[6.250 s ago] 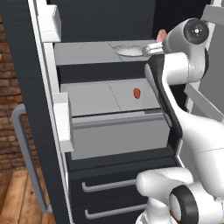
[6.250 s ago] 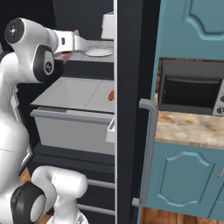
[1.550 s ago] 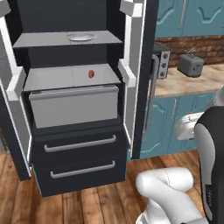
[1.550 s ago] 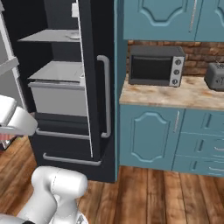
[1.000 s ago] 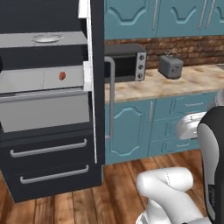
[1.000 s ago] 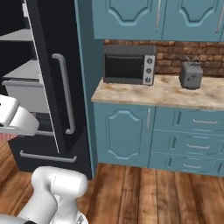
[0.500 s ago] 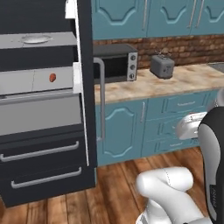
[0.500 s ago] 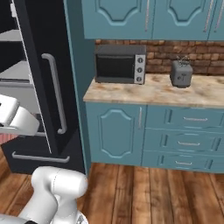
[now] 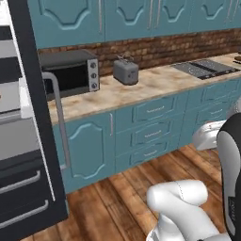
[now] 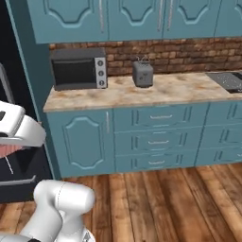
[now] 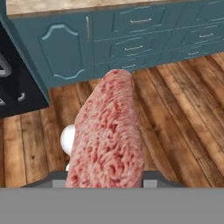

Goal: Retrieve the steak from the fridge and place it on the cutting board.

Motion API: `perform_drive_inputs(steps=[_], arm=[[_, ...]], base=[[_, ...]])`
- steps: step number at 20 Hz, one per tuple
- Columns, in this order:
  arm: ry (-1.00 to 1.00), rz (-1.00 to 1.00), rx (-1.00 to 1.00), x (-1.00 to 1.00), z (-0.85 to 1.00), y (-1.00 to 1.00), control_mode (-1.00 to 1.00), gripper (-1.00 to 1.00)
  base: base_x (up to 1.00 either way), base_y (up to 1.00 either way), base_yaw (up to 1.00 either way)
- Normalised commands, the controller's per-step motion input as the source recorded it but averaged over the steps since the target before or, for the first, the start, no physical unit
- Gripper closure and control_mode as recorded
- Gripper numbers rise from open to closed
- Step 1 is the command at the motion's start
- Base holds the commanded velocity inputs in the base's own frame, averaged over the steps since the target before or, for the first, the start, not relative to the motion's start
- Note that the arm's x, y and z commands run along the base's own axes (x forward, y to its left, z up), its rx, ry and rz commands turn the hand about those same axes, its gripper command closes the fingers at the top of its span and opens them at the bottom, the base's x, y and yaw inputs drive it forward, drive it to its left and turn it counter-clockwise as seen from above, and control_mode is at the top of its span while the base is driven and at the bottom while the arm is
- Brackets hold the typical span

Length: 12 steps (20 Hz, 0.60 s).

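Gripper clamps the steak (image 11: 109, 135); the base has swung from the fridge (image 9: 28, 141) toward the surface (image 10: 156, 92), carrying underway.

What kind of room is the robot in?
It looks like a home kitchen. There's a microwave and a toaster on a counter over blue cabinets, and the open fridge stands at the left.
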Motion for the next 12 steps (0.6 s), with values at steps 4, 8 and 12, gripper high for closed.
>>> perform_drive_inputs(steps=[4,8,12], arm=[[0.00,0.00,0.00,0.00,0.00,0.00,1.00,1.00],[0.00,0.00,0.00,0.00,0.00,0.00,1.00,1.00],[0.00,0.00,0.00,0.00,0.00,0.00,1.00,1.00]], base=[[0.02,-0.53,-0.47],[0.17,-0.40,-0.48],[0.63,-0.51,-0.39]])
